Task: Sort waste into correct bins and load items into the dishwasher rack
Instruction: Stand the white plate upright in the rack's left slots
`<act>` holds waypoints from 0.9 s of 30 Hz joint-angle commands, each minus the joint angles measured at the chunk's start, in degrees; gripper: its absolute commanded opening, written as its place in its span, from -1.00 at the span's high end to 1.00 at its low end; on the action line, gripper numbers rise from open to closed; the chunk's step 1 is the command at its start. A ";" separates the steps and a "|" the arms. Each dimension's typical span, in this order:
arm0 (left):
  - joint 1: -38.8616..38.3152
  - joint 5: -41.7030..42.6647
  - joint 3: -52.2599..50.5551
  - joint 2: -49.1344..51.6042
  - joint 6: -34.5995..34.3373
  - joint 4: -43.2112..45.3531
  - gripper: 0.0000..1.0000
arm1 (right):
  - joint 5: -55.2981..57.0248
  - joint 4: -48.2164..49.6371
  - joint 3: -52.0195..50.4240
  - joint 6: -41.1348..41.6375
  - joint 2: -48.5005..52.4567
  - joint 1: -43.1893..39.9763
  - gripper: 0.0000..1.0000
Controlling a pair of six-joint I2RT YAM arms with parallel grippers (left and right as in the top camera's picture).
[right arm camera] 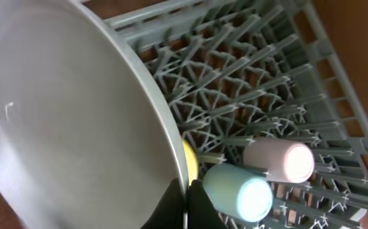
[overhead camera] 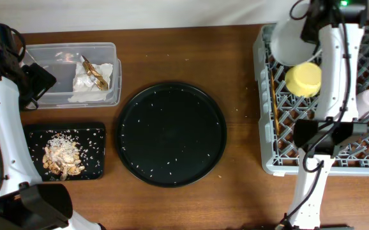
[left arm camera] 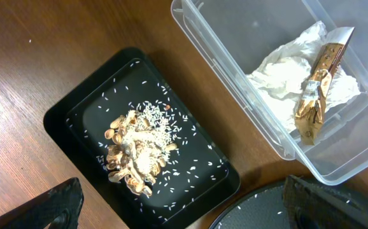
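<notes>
- Grey plate point(right arm camera: 63, 121) fills the left of the right wrist view; the right gripper point(right arm camera: 185, 202) is clamped on its rim, holding it tilted over the dishwasher rack point(right arm camera: 267, 83)
- Step in hand, as I judge it: loading the plate; next it needs lowering on edge between pegs, clear of the yellow bowl point(overhead camera: 304, 78), then a release
- Left gripper point(left arm camera: 193, 213) hangs with jaws wide apart, holding nothing, above the black tray point(left arm camera: 82, 117)
- Count: one plate, one bowl, one pink cup point(right arm camera: 279, 160), one light-blue cup point(right arm camera: 238, 194), one pair of chopsticks point(overhead camera: 273, 96), all at the rack; one napkin point(left arm camera: 286, 73) in the clear tub point(left arm camera: 222, 70); one heap of food scraps point(left arm camera: 136, 152) on the black tray
</notes>
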 commanded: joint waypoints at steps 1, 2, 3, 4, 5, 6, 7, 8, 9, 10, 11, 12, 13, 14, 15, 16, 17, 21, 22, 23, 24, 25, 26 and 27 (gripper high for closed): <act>0.15 -0.44 0.37 0.11 -0.55 -0.02 -0.99 | 1.36 0.96 -2.21 0.48 -1.14 -0.76 0.92; 0.15 -0.44 0.37 0.11 -0.55 -0.02 -0.98 | 1.38 1.97 -4.70 0.48 -1.07 -0.50 0.91; 0.15 -0.44 0.37 0.11 -0.55 -0.04 -0.98 | 1.38 2.71 -6.60 0.46 -1.07 -0.44 0.91; 0.15 -0.44 0.37 0.11 -0.55 -0.02 -0.99 | 1.40 3.72 -9.62 0.39 -1.07 -0.46 0.92; 0.15 -0.44 0.37 0.11 -0.55 -0.02 -0.98 | 1.36 4.44 -12.02 0.28 -1.07 -0.44 0.91; 0.15 -0.44 0.37 0.11 -0.55 -0.02 -0.98 | 0.46 4.50 -13.09 0.28 -1.07 -0.22 0.91; 0.15 -0.44 0.37 0.11 -0.55 -0.02 -0.99 | -3.10 4.50 -12.81 0.26 -1.20 0.15 0.92; 0.15 -0.44 0.37 0.11 -0.55 -0.04 -0.98 | -4.07 4.09 -12.13 0.26 -1.20 0.59 0.92; 0.15 -0.44 0.37 0.11 -0.55 -0.02 -0.99 | -4.11 3.43 -11.10 0.28 -1.31 1.44 0.92; 0.15 -0.44 0.37 0.11 -0.55 -0.02 -0.98 | -5.33 2.60 -9.88 0.28 -1.77 2.36 0.92; 0.15 -0.44 0.37 0.11 -0.55 -0.02 -0.98 | -7.54 1.79 -8.00 0.26 -2.27 2.97 0.92; 0.15 -0.44 0.37 0.11 -0.55 -0.02 -0.99 | -10.16 0.70 -5.22 0.26 -3.06 3.65 0.91; 0.15 -0.44 0.37 0.11 -0.55 -0.02 -0.99 | -12.57 -0.28 -2.71 0.26 -4.11 4.26 0.90; 0.15 -0.44 0.37 0.11 -0.55 -0.04 -0.98 | -15.32 -1.09 -1.03 0.22 -5.46 4.74 0.42; 0.15 -0.44 0.37 0.11 -0.55 -0.04 -0.98 | -17.81 -2.12 -0.04 -0.17 -6.82 5.01 -0.47; 0.15 -0.44 0.37 0.11 -0.55 -0.02 -0.98 | -18.91 -3.28 0.31 -0.17 -7.96 5.09 -0.92; 0.15 -0.44 0.37 0.11 -0.55 -0.04 -0.99 | -19.69 -5.38 0.31 -0.17 -9.70 5.07 -0.97; 0.15 -0.44 0.37 0.11 -0.55 -0.04 -0.99 | -36.44 -8.00 0.28 -2.78 -14.69 5.09 -0.97; 0.15 -0.44 0.37 0.11 -0.55 -0.02 -0.99 | -39.63 -8.00 0.24 -3.17 -16.44 5.27 -0.97; 0.15 -0.44 0.37 0.11 -0.55 -0.04 -0.99 | -42.58 -8.02 -1.14 -6.08 -20.39 6.84 -0.97; 0.15 -0.44 0.37 0.11 -0.55 -0.02 -0.98 | -42.10 -8.02 -2.82 -7.21 -23.04 8.48 -0.97; 0.15 -0.44 0.37 0.11 -0.55 -0.04 -0.98 | -41.92 -8.02 -5.38 -9.25 -25.86 10.36 -0.97; 0.15 -0.44 0.37 0.11 -0.55 -0.02 -0.98 | -39.43 -8.02 -10.82 -9.68 -30.08 13.07 -0.97; 0.15 -0.44 0.37 0.11 -0.55 -0.02 -0.99 | -34.99 -8.00 -18.01 -9.62 -34.42 15.67 -0.96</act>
